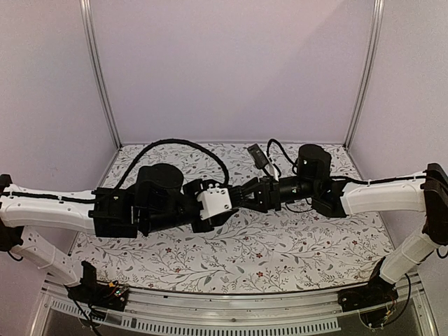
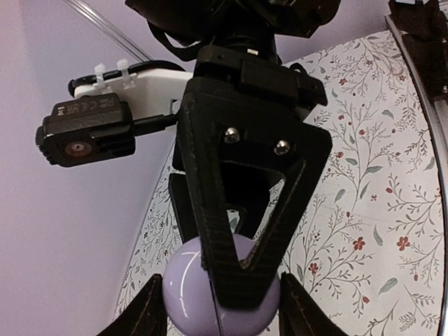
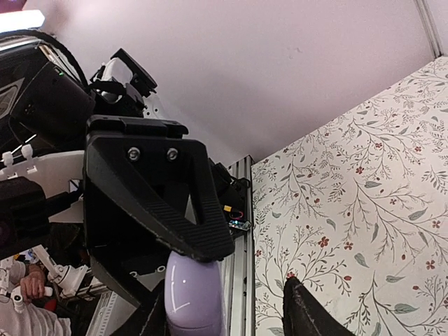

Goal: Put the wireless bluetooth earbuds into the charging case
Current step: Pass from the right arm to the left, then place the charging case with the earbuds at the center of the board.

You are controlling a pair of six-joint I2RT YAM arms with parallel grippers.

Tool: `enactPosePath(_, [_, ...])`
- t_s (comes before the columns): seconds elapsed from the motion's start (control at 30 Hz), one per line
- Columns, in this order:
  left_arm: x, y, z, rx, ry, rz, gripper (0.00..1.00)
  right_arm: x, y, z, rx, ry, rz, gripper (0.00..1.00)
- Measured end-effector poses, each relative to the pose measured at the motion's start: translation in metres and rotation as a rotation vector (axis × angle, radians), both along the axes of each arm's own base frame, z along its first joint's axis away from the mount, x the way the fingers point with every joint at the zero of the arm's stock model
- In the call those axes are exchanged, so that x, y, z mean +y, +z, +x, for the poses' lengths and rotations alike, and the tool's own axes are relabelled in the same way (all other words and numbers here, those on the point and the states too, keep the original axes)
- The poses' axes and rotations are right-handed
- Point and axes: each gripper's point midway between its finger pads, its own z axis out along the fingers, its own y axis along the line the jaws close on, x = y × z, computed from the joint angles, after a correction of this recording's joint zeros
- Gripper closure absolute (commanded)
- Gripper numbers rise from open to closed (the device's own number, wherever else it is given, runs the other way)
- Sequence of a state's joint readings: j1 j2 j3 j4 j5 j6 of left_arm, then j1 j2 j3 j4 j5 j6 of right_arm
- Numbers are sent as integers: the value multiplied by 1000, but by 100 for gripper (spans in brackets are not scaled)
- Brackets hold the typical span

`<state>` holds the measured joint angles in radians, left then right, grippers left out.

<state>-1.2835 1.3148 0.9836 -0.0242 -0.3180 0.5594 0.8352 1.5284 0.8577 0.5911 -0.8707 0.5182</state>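
One charging case, pinched mid-air right at the tips of our left gripper. Our right gripper meets it nose to nose, jaws parted around the case, one finger clear of it. Earbuds: we count zero showing. We can't tell the case's long axis.

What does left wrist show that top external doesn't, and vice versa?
Only left wrist: the lavender charging case, held between the fingers of the left gripper, with one finger of the right gripper crossing in front of it. Only top external: the left arm and right arm whole, meeting tip to tip; the case is hidden there. Both: the floral cloth and the two grippers.
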Motion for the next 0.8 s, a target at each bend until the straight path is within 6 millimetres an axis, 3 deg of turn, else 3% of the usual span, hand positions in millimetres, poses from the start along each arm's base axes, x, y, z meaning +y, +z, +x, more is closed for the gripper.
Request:
enactPosePath(0.2, [1, -11, 6, 58, -6, -46, 73, -11, -1, 26, 16, -83, -2, 20])
enactPosePath(0.4, [8, -25, 19, 125, 11, -85, 73, -31, -14, 52, 48, -169, -19, 11])
enactPosePath(0.6, [22, -48, 60, 251, 114, -146, 73, -58, -21, 73, 62, -258, -27, 7])
enactPosePath(0.8, [33, -108, 112, 448, 270, -135, 73, -91, -11, 88, 32, -348, -10, 1])
